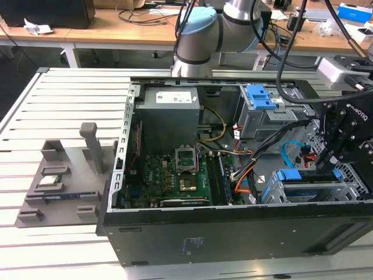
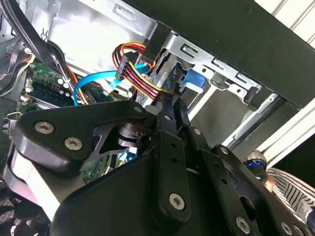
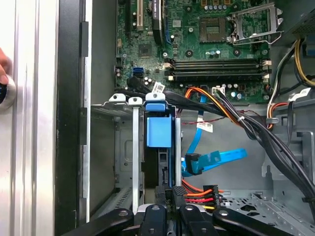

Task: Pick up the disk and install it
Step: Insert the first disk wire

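The disk (image 3: 164, 164) stands on edge inside a slot of the grey drive cage (image 3: 135, 162), with blue plastic along it and a blue tab (image 3: 158, 130) at its far end. My gripper (image 3: 170, 196) hangs at the disk's near end with its fingers (image 2: 173, 110) pressed together, their tips at or against that end. In the exterior view the gripper (image 1: 341, 146) hangs over the lower drive cage (image 1: 303, 189) at the case's right end. I cannot tell whether the tips pinch anything.
Red, yellow and orange power leads (image 3: 199, 191) and a blue data cable (image 3: 211, 160) lie right beside the fingers. The motherboard (image 1: 175, 178) covers part of the case floor. A second cage (image 1: 262, 111) stands behind. A grey parts holder (image 1: 64, 181) sits outside. A hand (image 3: 4, 66) rests near the case.
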